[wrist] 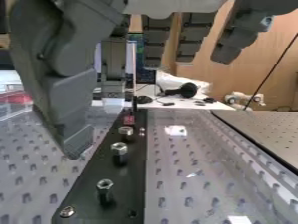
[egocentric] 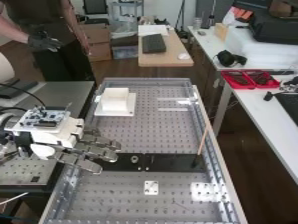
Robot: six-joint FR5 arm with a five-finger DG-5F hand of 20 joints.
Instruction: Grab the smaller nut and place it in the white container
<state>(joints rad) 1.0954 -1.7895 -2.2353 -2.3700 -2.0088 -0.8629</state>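
White metal, small and pierced with holes, a plate [egocentric: 151, 188] lies low in the middle of the high view, on the perforated bench top [egocentric: 110, 197]. Just beyond it a flat black bar [egocentric: 169, 162] runs crosswise. The smaller nut [wrist: 104, 185] is on that bar, upright on its own fixed place; in the wrist view it is the part nearest the camera. The larger nut [wrist: 118, 148] comes next in the row, then the bearing [egocentric: 134, 159], each apart from its neighbour. A thin, light brown rod [egocentric: 202, 142] stands tilted at the bar's right end.

From the left of the high view the white arm [egocentric: 52, 134] brings in the dark grey hand [egocentric: 98, 150], over the left part of the bar. Its fingers are side by side and nearly straight, the thumb well clear of them — nothing is gripped.

Farther off, in the upper left part of the bench, the white container [egocentric: 115, 99] sits on a pale board [egocentric: 125, 110]. Beyond, towards the upper right of the frame, a red tray [egocentric: 234, 80] rests on a white table [egocentric: 258, 107] — and black headphones [egocentric: 229, 59] lie past it. At top centre, a dark slab [egocentric: 153, 44] lies on a wooden table [egocentric: 166, 59].
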